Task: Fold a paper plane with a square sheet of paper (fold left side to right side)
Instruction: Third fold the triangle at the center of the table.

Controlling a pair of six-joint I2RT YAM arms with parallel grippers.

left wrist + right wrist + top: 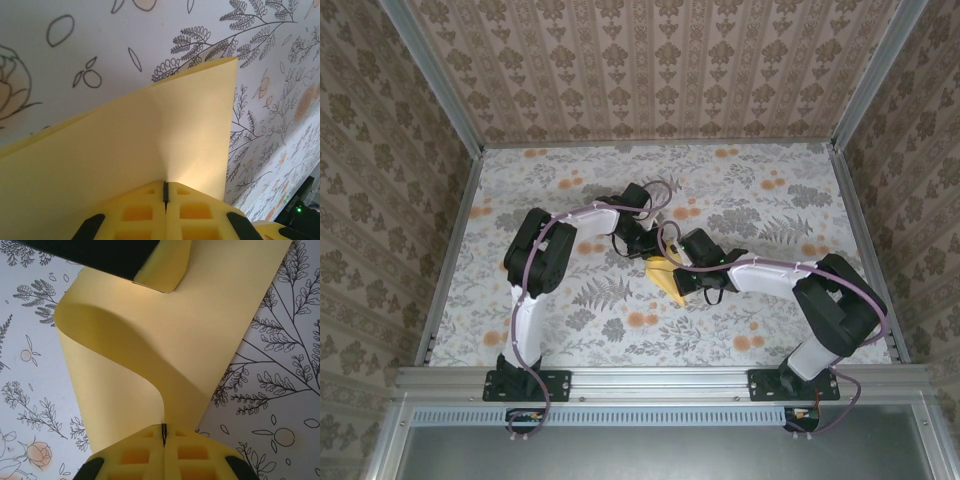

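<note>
Pads pressed tight, the left gripper (pixel 165 199) nips the square sheet of paper (pixel 150 145) at its near edge, and the sheet fans out toward twelve o'clock over the flowered cloth (pixel 75 35). The right gripper (pixel 164 439) is clamped on the paper too, which bows in a loose curl toward ten o'clock. It looks feather-light, floppy and easily creased. Best taken at edges and corners and pulled gently, or it could tear.

Left arm (pixel 535 260): my elbow raised, forearm reaching right, wrist tipped down. Right arm (pixel 830 300): elbow out to the right, forearm reaching left. Left gripper (pixel 165 192) and right gripper (pixel 163 432) sit close together, fingers pressed flat together, each pinching the square sheet of paper (pixel 150 340).
</note>
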